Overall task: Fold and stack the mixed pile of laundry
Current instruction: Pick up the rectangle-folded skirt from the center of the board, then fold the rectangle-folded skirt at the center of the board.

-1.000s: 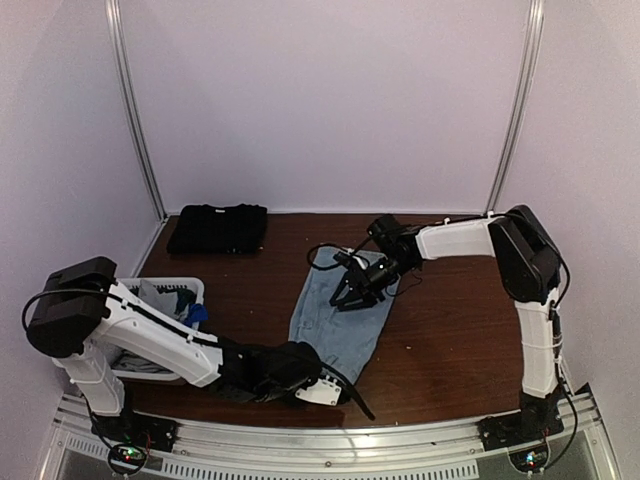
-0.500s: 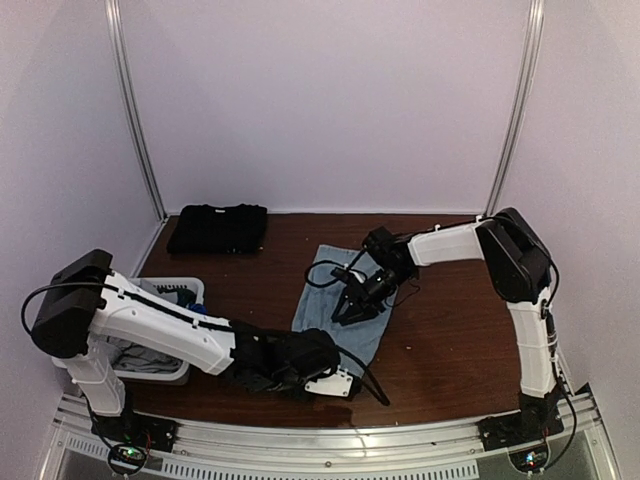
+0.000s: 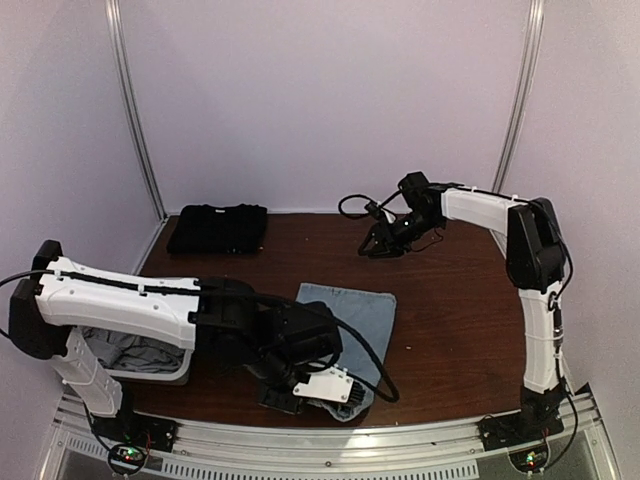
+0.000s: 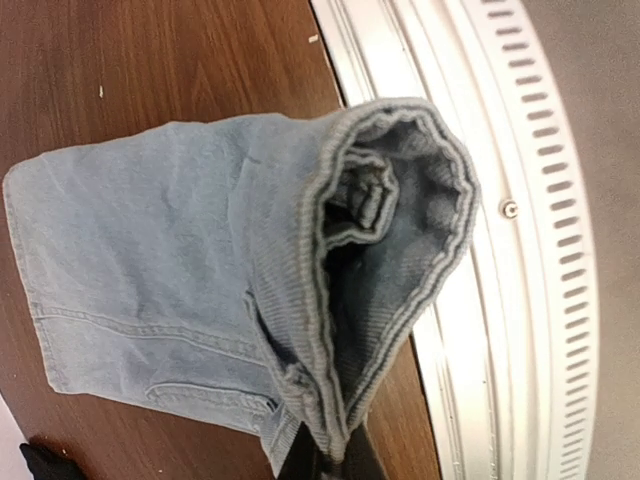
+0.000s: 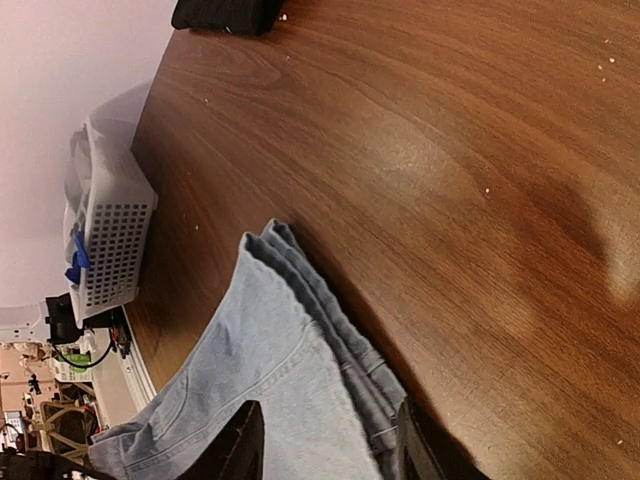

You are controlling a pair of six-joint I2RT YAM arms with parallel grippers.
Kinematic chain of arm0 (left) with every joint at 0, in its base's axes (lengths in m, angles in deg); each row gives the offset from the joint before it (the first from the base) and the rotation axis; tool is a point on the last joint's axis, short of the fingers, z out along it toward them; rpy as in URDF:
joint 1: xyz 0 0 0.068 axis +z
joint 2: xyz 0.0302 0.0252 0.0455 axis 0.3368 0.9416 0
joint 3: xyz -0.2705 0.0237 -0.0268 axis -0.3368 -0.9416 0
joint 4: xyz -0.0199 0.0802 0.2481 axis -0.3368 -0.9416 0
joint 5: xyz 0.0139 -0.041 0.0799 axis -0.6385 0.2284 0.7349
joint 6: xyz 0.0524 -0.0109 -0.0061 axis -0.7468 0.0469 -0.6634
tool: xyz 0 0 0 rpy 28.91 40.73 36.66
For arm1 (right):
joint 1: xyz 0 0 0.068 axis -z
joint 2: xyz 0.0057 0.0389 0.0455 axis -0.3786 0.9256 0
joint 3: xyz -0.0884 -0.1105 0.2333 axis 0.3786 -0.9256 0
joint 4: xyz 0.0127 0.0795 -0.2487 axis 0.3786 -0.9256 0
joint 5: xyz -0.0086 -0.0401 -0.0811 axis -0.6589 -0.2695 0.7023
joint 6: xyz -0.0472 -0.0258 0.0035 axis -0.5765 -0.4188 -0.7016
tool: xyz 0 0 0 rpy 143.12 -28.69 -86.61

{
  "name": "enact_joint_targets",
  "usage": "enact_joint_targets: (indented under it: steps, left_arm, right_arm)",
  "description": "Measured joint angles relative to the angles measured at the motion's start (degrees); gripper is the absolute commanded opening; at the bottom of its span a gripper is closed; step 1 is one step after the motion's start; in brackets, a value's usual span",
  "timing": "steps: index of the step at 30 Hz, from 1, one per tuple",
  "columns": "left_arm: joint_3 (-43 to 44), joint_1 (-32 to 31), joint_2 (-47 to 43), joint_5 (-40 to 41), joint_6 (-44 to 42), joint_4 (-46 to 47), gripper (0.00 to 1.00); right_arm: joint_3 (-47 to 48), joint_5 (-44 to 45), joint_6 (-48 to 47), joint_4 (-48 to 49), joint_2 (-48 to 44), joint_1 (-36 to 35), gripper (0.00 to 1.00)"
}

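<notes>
Wooden table [image 3: 450, 300] bears denim piece [image 3: 352, 310], hem pinched by left claw [image 4: 325, 462].

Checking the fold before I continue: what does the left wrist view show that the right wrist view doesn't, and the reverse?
Only left wrist: the left gripper shut on the bunched edge of the light-blue denim piece, beside the slotted metal rail. Only right wrist: the white basket, the black shirt at the far edge, and the right gripper open, holding nothing. Both: the denim on the brown table.
</notes>
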Motion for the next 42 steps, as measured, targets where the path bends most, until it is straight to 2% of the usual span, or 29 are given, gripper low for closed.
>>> enact_joint_targets:
  steps: [3,11,20,27,42]
  left_arm:
    - [7.04,0.04,-0.02,-4.35,1.68,-5.18,0.00]
    - [15.74,1.11,1.57,-7.80,2.80,-11.34,0.00]
    - [20.61,9.79,6.05,-7.26,0.39,-13.99,0.00]
    - [27.39,14.84,11.91,-4.09,-3.28,-12.79,0.00]
    - [26.69,19.98,17.73,4.63,-10.95,-3.80,0.00]
  right_arm:
    - [0.79,0.31,-2.12,-1.31,2.69,-0.68,0.45]
    - [-5.51,-2.86,-6.84,-2.64,7.28,-5.18,0.42]
    - [-8.07,-6.38,-10.64,-1.68,7.06,-9.62,0.38]
    - [-8.90,-8.26,-11.06,-0.96,7.04,-9.64,0.38]
    - [-8.90,-8.70,-11.04,-1.05,7.04,-9.66,0.38]
